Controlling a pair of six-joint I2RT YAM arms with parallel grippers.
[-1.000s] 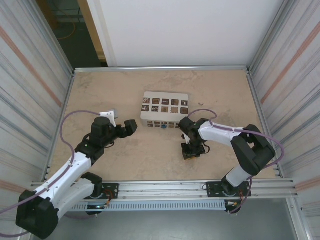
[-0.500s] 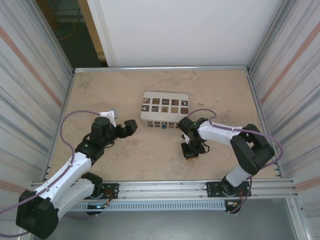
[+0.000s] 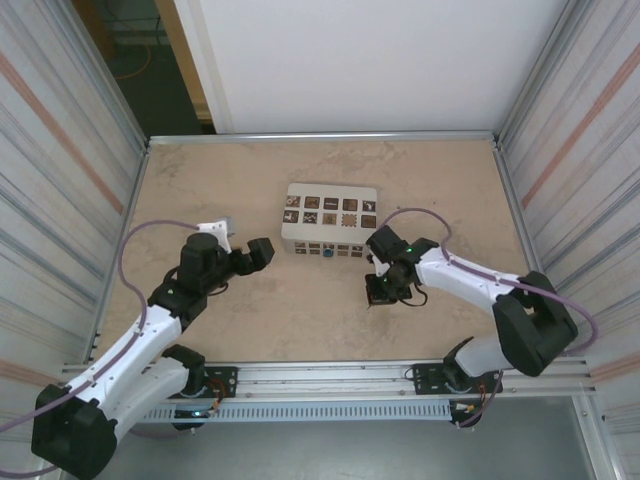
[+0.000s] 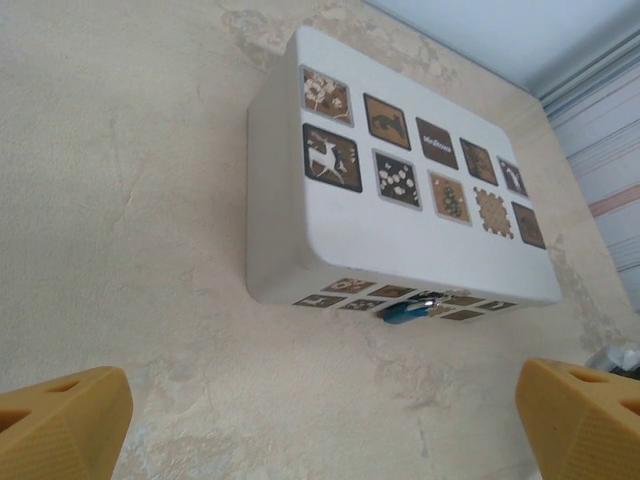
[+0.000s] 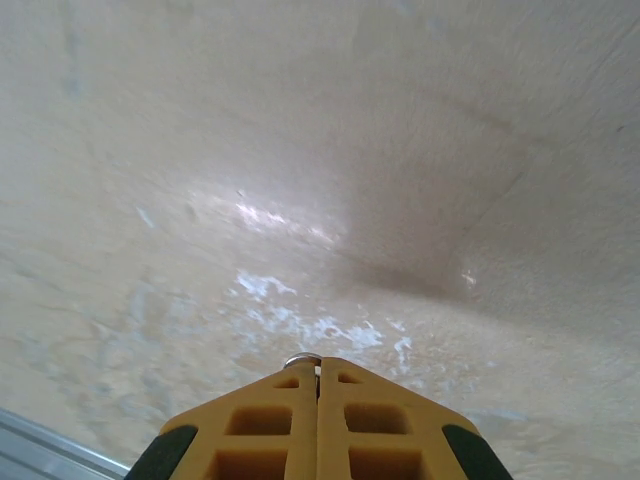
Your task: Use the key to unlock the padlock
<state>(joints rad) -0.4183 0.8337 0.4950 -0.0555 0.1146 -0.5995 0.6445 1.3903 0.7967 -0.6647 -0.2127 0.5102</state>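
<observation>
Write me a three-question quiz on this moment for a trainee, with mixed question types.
1. True or false: the left gripper is shut.
2. Where is the padlock? A, on the lid of the white box; B, against the box's front side, low by the table; C, between the right gripper's fingers.
3. How do the right gripper's jaws stand, and what shows at their tips?

Key
1. False: its fingers stand wide apart.
2. B.
3. Shut, finger against finger, with a small silvery piece peeking out at the tips.
</observation>
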